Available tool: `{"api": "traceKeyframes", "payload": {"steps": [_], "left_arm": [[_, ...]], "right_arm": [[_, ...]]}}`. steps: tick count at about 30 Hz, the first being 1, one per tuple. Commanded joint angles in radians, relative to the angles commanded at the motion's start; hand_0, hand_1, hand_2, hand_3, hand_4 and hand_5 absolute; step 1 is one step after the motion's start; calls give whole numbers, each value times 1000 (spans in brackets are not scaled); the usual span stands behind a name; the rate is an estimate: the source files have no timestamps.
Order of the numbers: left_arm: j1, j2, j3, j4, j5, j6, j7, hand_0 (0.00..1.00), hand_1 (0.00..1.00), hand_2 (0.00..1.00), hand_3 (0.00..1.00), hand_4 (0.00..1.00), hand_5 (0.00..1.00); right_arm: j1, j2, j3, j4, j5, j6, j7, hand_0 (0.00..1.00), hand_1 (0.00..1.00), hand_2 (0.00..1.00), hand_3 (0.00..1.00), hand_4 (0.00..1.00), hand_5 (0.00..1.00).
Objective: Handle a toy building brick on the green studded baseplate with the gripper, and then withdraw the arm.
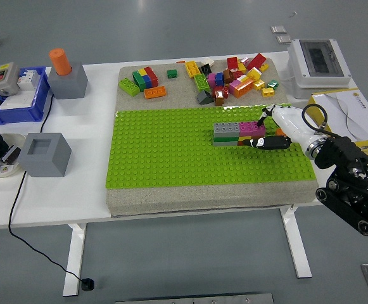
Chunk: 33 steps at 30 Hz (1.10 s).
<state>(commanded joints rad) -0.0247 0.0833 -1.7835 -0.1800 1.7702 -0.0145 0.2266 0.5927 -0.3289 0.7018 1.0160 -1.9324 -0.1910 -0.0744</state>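
A little stack of bricks (239,133) sits on the green studded baseplate (171,158), toward its right side. The stack has grey and pink bricks on top and green and red ones below. The right hand (273,130) is at the pink end of the stack. Its fingers (269,142) touch the bricks there, but I cannot tell if they squeeze them. Behind the baseplate lies a pile of loose bricks (231,76) in many colours. A grey block (44,154) stands far off on the white table (57,196).
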Motion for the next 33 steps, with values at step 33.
{"api": "traceKeyframes", "payload": {"steps": [33], "left_arm": [[9,-1,8,0,-4,7,7,786,799,751,423,998,886]], "right_arm": [[-23,-45,121,124,58,-67,30,825,800,843,577,998,719]]}}
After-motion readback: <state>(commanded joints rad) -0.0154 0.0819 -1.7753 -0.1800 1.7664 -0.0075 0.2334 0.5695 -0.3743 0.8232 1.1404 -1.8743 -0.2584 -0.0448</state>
